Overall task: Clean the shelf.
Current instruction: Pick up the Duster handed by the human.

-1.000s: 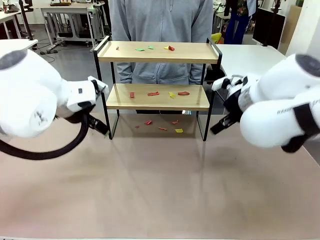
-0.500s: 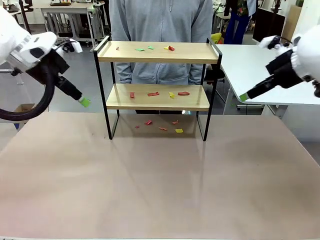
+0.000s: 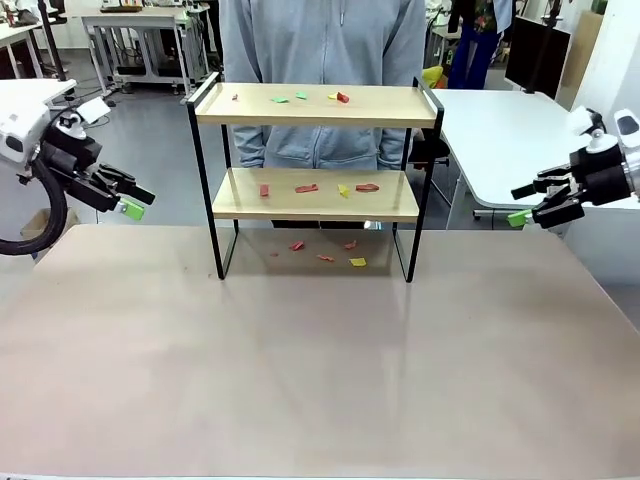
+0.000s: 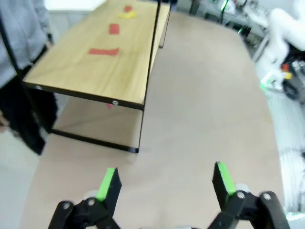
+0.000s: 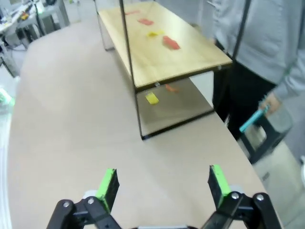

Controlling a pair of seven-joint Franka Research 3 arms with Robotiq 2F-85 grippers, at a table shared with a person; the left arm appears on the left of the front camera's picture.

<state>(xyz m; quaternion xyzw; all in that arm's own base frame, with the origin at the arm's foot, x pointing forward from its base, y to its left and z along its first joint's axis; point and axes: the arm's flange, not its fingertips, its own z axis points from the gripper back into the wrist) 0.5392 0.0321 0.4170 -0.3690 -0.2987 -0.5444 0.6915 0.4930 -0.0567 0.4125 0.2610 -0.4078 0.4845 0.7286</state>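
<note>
The shelf stands at the far middle of the table, two wooden boards in a black frame. Red, green and yellow paper scraps lie on its top board, on its lower board and on the table beneath. My left gripper hovers open off the table's left side, level with the lower board. My right gripper hovers open off the right side. In the left wrist view the open gripper faces the shelf's end. In the right wrist view the open gripper faces the other end.
A person in a grey hoodie stands right behind the shelf; one hand holds a teal object. A second white table stands at the back right. The tan table stretches wide in front of the shelf.
Both arms have swung away from the camera and out to the table's sides. Their grippers now point inward at the shelf, still open.
</note>
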